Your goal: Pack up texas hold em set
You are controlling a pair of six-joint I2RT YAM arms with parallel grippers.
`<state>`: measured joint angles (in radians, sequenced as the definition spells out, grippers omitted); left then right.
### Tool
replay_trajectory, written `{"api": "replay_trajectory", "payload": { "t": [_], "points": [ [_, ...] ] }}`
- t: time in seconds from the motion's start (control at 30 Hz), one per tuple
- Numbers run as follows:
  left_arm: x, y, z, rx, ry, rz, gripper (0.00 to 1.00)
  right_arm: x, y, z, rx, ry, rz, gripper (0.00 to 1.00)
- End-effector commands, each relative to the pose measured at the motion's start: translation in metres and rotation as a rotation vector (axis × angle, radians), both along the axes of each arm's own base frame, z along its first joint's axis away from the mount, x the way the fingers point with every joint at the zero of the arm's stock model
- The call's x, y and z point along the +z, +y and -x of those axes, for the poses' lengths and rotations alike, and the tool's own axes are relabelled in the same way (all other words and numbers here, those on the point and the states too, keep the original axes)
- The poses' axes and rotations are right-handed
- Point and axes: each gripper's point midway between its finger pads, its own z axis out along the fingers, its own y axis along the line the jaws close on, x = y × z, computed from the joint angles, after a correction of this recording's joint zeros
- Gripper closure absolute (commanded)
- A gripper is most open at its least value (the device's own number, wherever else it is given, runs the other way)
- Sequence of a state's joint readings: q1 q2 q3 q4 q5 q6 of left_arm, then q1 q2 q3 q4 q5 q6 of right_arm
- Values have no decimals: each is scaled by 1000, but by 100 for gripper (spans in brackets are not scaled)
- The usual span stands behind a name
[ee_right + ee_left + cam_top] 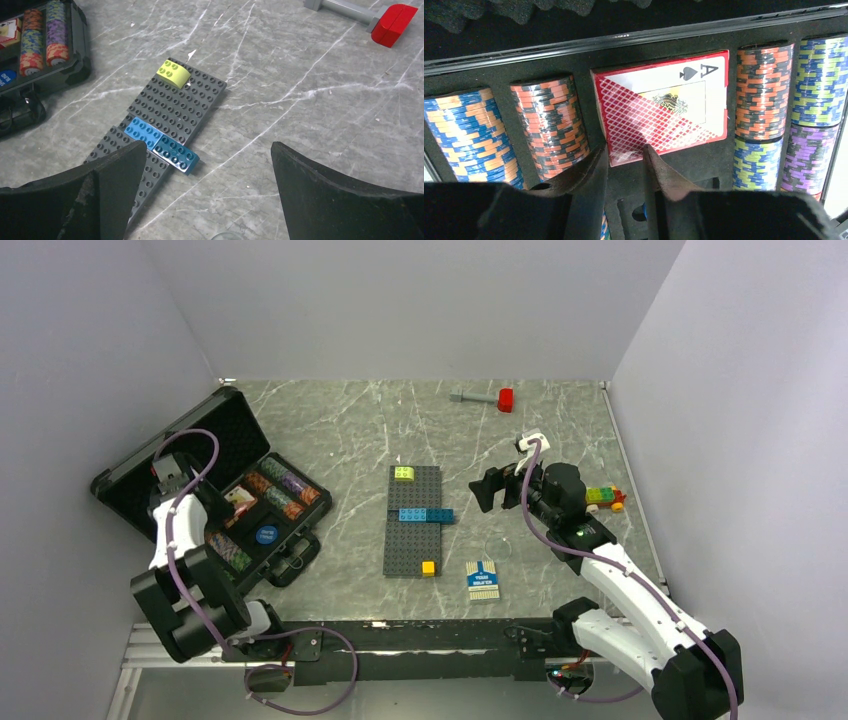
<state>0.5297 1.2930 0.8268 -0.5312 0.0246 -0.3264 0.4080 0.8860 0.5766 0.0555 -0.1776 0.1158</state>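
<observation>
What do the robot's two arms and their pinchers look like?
The left arm and right arm have white tube-shaped links joined by chunky black joints, and a thin purple cable loops along each. The left gripper and right gripper each have two dark, wedge-shaped fingers with a rough, matte surface.

A grey, white-veined marble bench (330,420) is seen beneath the right end effector (487,491); plain pale walls (400,300) are set beyond it.
</observation>
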Motion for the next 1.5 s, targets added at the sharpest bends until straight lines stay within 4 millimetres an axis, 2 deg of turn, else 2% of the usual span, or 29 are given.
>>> {"api": "replay_trajectory", "payload": {
  "t": [0.0, 0.27, 0.5, 0.6, 0.7, 0.8, 0.93, 1.0, 1.17, 1.33, 1.47],
  "points": [
    [-12, -9, -3, -30, 23, 61, 67, 16, 1, -3, 4, -63, -25, 0],
    [-28, -28, -6, -52, 23, 175, 69, 17, 0, -3, 1, -66, -24, 0],
    [-26, -42, -17, -112, -40, 238, 70, 19, 0, -3, 1, -71, -26, 0],
    [-25, -37, -15, -97, -26, 216, 70, 18, 0, -3, 1, -69, -23, 0],
    [-8, -22, -17, -74, -70, 115, 70, 18, 0, -3, 2, -68, -23, 0],
    [19, -12, -19, -63, -154, 15, 67, 18, 1, -3, 4, -67, -24, 0],
    [37, -11, -21, -70, -235, -50, 66, 17, 2, -3, 7, -66, -26, 0],
    [36, -12, -19, -64, -226, -57, 66, 17, 2, -3, 5, -64, -25, 0],
    [18, -7, -6, 7, -121, -35, 70, 17, 1, -3, 3, -65, -24, 0],
    [11, -14, -13, -18, -124, 19, 71, 18, 0, -3, 1, -67, -22, 0],
    [-8, -17, -9, -15, -45, 74, 73, 17, 0, -3, -1, -64, -19, 0]
  ]
}}
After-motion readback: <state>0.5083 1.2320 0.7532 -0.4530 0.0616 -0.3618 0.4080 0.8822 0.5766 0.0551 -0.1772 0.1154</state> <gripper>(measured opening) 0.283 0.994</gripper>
